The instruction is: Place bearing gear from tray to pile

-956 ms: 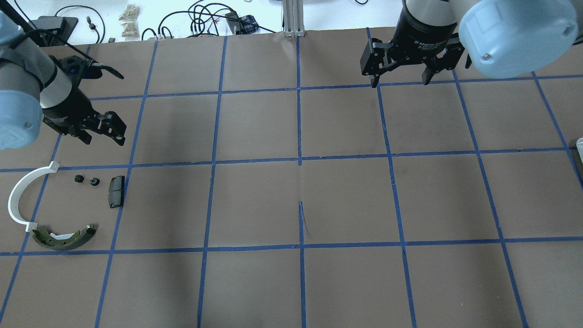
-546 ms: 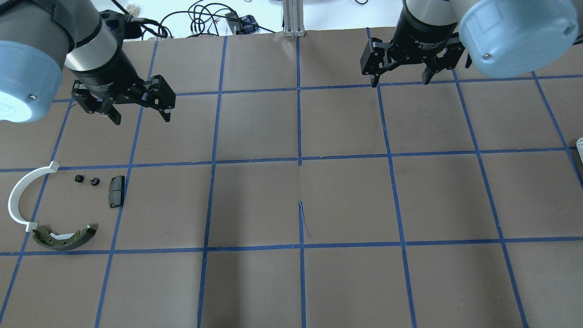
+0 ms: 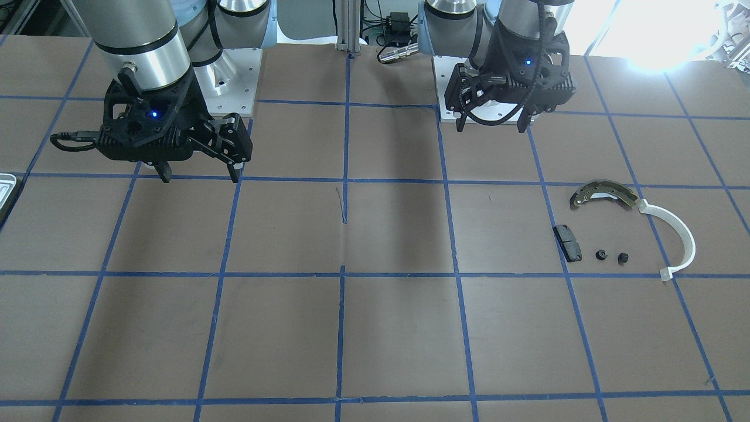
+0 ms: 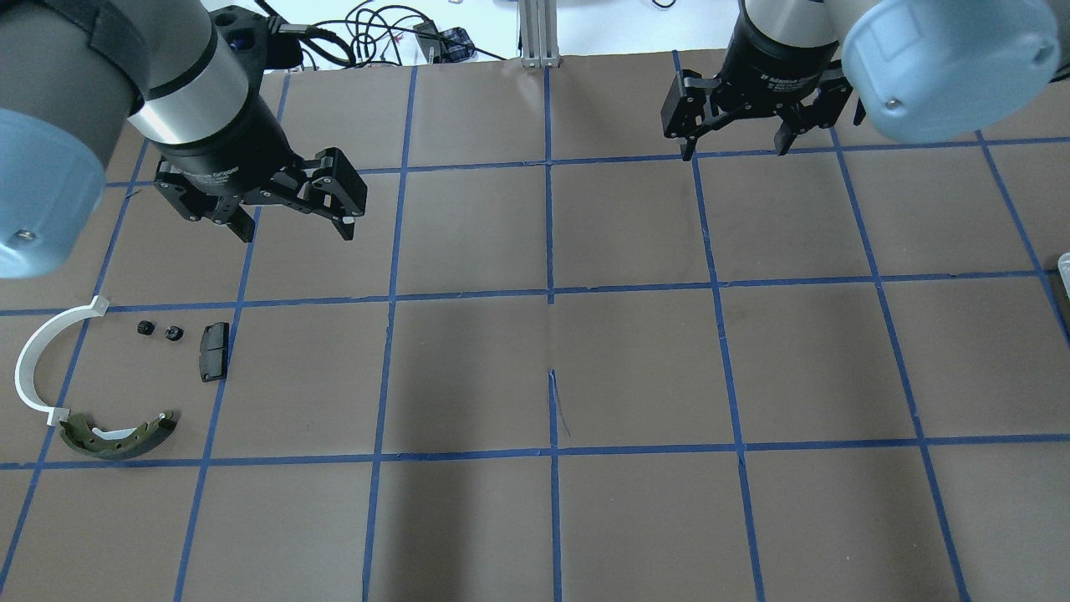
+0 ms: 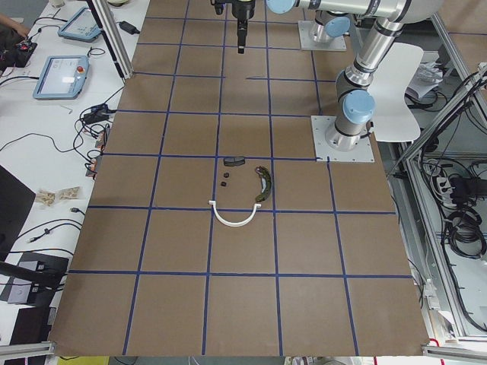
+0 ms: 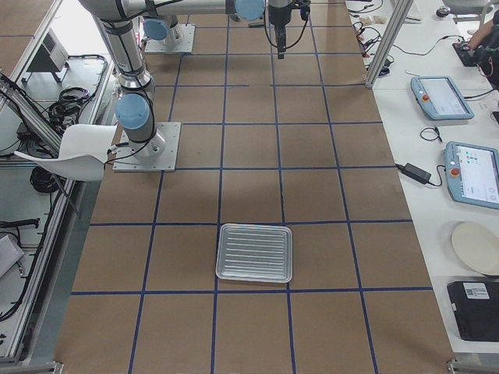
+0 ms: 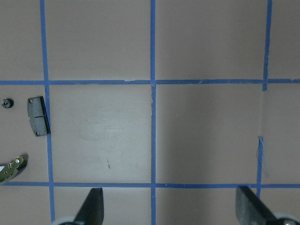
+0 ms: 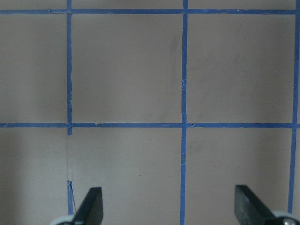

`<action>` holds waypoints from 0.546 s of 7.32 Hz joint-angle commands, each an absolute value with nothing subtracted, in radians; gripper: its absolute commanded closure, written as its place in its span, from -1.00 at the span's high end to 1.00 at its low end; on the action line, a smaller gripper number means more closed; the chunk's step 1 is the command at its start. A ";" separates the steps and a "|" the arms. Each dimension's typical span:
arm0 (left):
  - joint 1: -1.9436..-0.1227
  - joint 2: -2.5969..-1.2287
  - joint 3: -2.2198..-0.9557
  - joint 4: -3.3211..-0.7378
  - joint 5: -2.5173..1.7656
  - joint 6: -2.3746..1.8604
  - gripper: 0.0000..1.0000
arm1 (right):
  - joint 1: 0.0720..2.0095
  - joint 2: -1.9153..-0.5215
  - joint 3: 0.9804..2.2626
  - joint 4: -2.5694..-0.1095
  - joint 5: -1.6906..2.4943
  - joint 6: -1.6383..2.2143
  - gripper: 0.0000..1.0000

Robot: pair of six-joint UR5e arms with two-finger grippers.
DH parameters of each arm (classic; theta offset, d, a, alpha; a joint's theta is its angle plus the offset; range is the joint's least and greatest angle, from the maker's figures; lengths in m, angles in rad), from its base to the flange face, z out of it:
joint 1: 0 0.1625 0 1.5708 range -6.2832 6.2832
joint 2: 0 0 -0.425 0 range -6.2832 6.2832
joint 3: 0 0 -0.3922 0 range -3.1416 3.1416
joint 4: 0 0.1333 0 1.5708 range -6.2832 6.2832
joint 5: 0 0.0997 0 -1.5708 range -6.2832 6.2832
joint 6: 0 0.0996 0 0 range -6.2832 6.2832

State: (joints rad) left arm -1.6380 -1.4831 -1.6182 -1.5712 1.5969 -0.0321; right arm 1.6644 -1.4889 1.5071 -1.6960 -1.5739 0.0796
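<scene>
Overhead exterior: left gripper (image 4: 297, 232) is being held released, fingers spread, nothing gripped.
Right gripper (image 4: 736, 153): likewise being held wide, nothing gripped.
Bearing gear (image 4: 146, 328): being seen lying in the pile (image 4: 117, 441), between white arc (image 4: 23, 372) and black pad (image 4: 213, 351).
Tray (image 6: 254, 253): being shown well apart, on the robot's right.

Overhead and front cameras look down from opposite sides of the table (image 4: 635, 368), both showing the pile (image 4: 213, 352).

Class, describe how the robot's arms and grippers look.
The left arm and right arm are silver-grey with pale blue round joint caps. The left gripper and right gripper are black, with white lettering, black cables and a blue light.
</scene>
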 commanded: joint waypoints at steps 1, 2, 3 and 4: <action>-1.632 -1.476 -1.599 -1.569 1.597 0.031 1.00 | 1.664 -1.488 1.506 -1.697 -1.574 0.080 1.00; -1.631 -1.485 -1.586 -1.572 1.591 0.025 1.00 | 1.664 -1.488 1.506 -1.697 -1.574 0.080 1.00; -1.629 -1.489 -1.580 -1.577 1.591 0.025 1.00 | 1.664 -1.488 1.506 -1.697 -1.574 0.080 1.00; -1.629 -1.491 -1.577 -1.575 1.589 0.025 1.00 | 1.664 -1.488 1.506 -1.697 -1.574 0.080 1.00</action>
